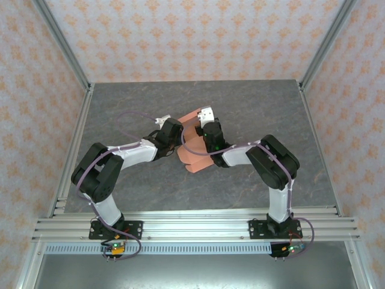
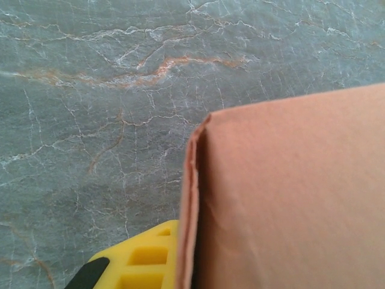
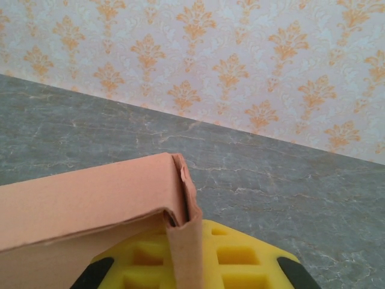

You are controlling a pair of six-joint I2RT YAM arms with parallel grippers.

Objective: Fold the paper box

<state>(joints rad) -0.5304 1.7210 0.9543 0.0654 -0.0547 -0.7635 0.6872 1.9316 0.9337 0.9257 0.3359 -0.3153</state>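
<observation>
Near edge: both arm bases bolted to an alu rail (image 1: 192,226). L arm (image 1: 105,174) & R arm (image 1: 274,162) bend inward toward mid-table, wrists nearly meeting. Btw them sits the paper box (image 1: 194,158): salmon-orange card, partly folded, resting on the table (image 1: 120,108) approx at centre. Left jaws are closed on the box's L side; L wrist cam shows one yellow pad (image 2: 141,259) hard against an upright card wall w/ a creased corner edge, other pad hidden behind the card. Right jaws are closed too, gripping the box at a raised corner; R wrist cam shows a yellow pad (image 3: 240,259) under the spot where two card walls meet, one strip lying across it. Beyond the box: bare grey marbled table, then back wall (image 1: 192,36), cream paper w/ orange motifs, same on both side walls.
</observation>
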